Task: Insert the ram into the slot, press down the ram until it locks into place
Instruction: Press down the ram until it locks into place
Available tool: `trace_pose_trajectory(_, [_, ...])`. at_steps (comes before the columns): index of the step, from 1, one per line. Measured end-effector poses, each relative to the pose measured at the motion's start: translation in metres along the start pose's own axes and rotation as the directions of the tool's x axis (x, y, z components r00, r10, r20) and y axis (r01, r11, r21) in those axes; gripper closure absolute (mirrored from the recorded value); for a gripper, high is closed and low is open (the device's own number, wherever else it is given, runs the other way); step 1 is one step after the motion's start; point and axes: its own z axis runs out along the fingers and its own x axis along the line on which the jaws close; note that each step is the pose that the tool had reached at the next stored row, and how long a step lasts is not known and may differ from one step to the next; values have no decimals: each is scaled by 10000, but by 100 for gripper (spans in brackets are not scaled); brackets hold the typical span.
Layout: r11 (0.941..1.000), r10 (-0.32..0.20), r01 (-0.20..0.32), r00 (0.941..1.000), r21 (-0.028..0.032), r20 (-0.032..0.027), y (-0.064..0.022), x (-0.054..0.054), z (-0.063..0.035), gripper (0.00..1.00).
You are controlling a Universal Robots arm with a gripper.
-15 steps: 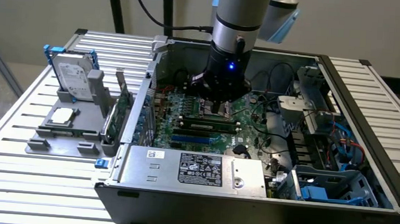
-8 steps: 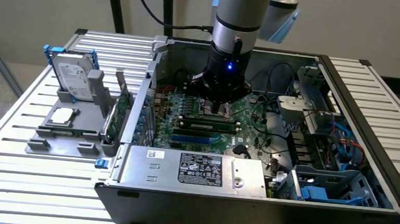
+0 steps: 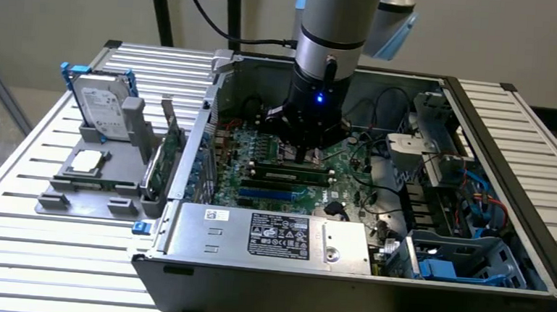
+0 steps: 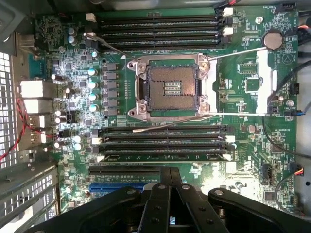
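We see a slatted white metal counter (image 3: 23, 206) carrying a large open black computer case (image 3: 348, 283), and the silver robot arm (image 3: 335, 29) reaches down into that case from above. Beneath the black pincer (image 3: 303, 157) lies the big green motherboard (image 4: 243, 160), which spreads out on all sides of it. Off to the exterior view's left of the pincer, outside the case, a grey plastic tray (image 3: 88, 184) stands on the counter holding a silver hard drive (image 3: 102, 105) upright and a small square processor chip (image 3: 86, 161) lying flat.

Just ahead of the pincer's black linkages (image 4: 167, 208), in the wrist view, sits a bank of long narrow black plastic memory sockets with pale end clips. The long thin green memory stick with black chips (image 4: 163, 157) lies seated along the slot (image 4: 103, 158) nearest the pincer, its length running across the pincer's front. In the exterior view, the same stick (image 3: 290, 176) lies directly under the pincer tips. Between that bank and the pincer is a shorter blue socket (image 4: 104, 186). Beyond the bank sits the square silver-framed processor socket (image 4: 170, 87), open and bare, and farther still a second bank of black sockets (image 4: 160, 29).

The pincer is closed, but we cannot tell whether it touches the stick.
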Motion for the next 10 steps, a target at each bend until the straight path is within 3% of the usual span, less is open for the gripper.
trace_pose_trajectory(10, [10000, 0, 0, 10000, -10, -1, -1, 0, 0, 89])
